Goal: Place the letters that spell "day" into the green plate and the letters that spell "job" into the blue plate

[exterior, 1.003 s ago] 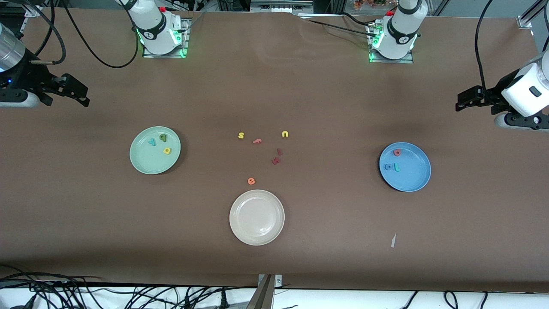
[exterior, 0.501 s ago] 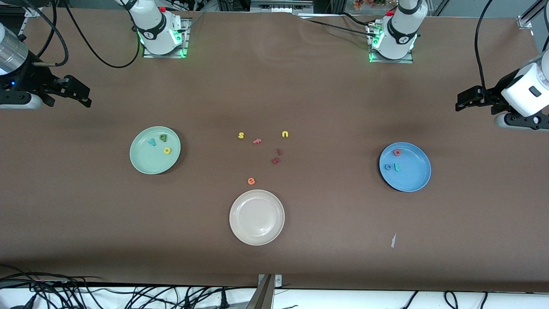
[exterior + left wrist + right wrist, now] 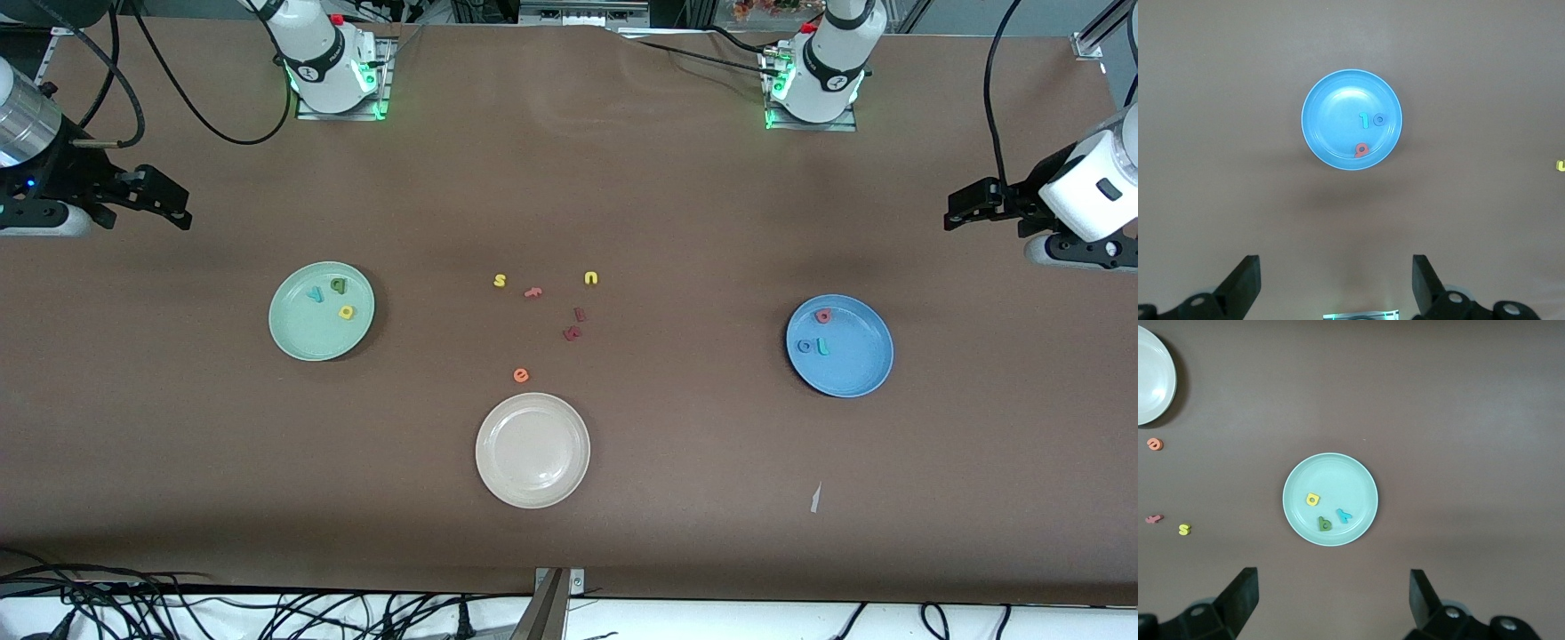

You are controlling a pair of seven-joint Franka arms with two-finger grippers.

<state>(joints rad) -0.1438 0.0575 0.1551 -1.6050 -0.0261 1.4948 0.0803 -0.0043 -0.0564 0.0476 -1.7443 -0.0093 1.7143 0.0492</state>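
While both arms hang raised at the table's two ends, the sorting appears complete. Largest first: the brown table [image 3: 676,213] carries three plates. The green plate [image 3: 302,333] lies toward the right arm's end, the blue plate [image 3: 853,369] toward the left arm's end, and a cream-white plate [image 3: 532,480] sits between them, nearer the front camera, with nothing in it. The right gripper [image 3: 164,197] hangs over bare table at its own end, its fingers spread wide and holding nothing; its wrist view looks straight down on the green plate. The left gripper [image 3: 965,203] waits likewise over its end, fingers wide apart and empty, looking down on the blue plate. Smallest: the letters that spell "day" [image 3: 337,299] all rest inside the green plate, yellow "a", green "d" and teal "y" close together but apart. The letters that spell "job" [image 3: 816,338] lie in the blue plate, the "j" just beside the "o", the pink-red "b" near the rim. Leftover letters [image 3: 551,311] are scattered mid-table, well apart from either plate. Judged spatially, each plate lies nearest its own arm, so no coming move seems required; the leftovers should stay untouched.
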